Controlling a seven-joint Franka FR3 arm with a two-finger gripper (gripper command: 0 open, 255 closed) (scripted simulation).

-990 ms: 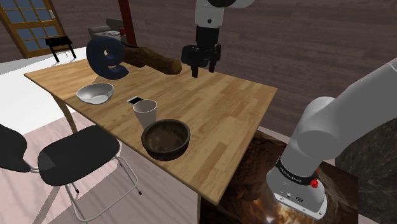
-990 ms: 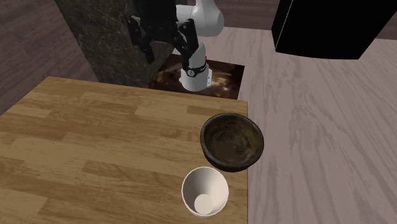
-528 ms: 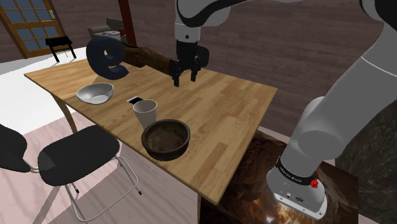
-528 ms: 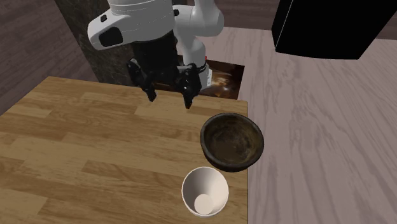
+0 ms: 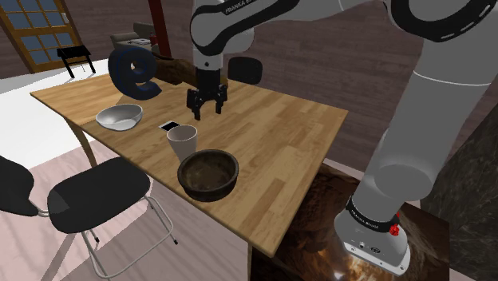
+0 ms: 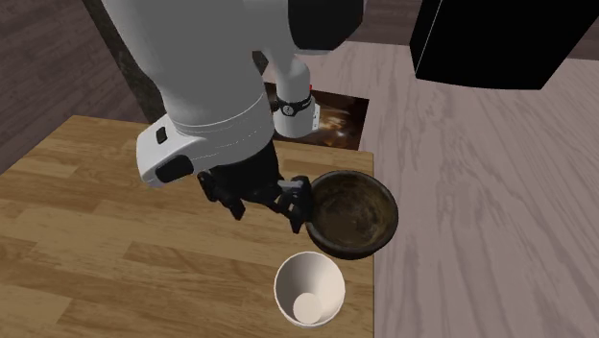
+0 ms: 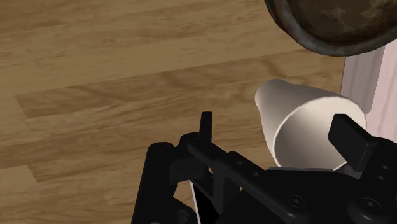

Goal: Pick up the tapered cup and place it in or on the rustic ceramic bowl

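jaws wide apart, empty, near cup [image 7: 308, 124]

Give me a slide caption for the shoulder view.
Open gripper hovers over the wooden table near the white cup, dark bowl beside it.

White cup [image 5: 182, 142], mottled dark-brown bowl [image 5: 207, 190].

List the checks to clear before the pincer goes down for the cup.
1. Pincer open: ok, fingers apart.
2. Tapered cup upright, mouth up: ok.
3. Pincer centred over the cup: not ok; in the second exterior view it hangs to one side of it, above the wooden table.
4. Gap between the cup and the brown bowl for a finger: cannot tell; they stand very close.
5. Bowl empty for the placement: ok.
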